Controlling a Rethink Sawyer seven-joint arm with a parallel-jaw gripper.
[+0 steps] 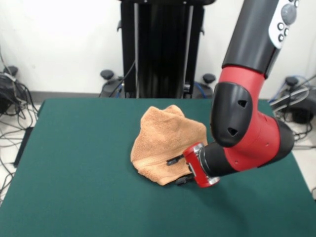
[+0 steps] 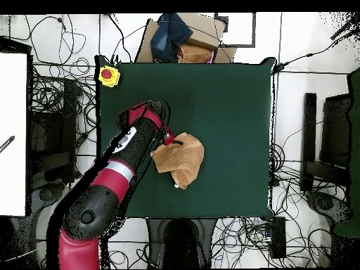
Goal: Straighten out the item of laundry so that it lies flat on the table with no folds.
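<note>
Towel (image 1: 165,143): bunched into a raised, folded heap near the middle of the table (image 1: 74,163), not flat; a band stripe shows along its lower front edge.

End effector (image 1: 177,170): low, pressed sideways into the heap's lower edge, black fingers (image 1: 174,160) against the cloth. Cannot tell whether they pinch fabric or merely touch it.

Risks, as judged:
- If several layers are caught, a pull would drag the whole bundle rather than open it.
- A sideways push could roll folds tighter.
- A thin grip on terry may slip mid-pull, leaving a new crease.
</note>
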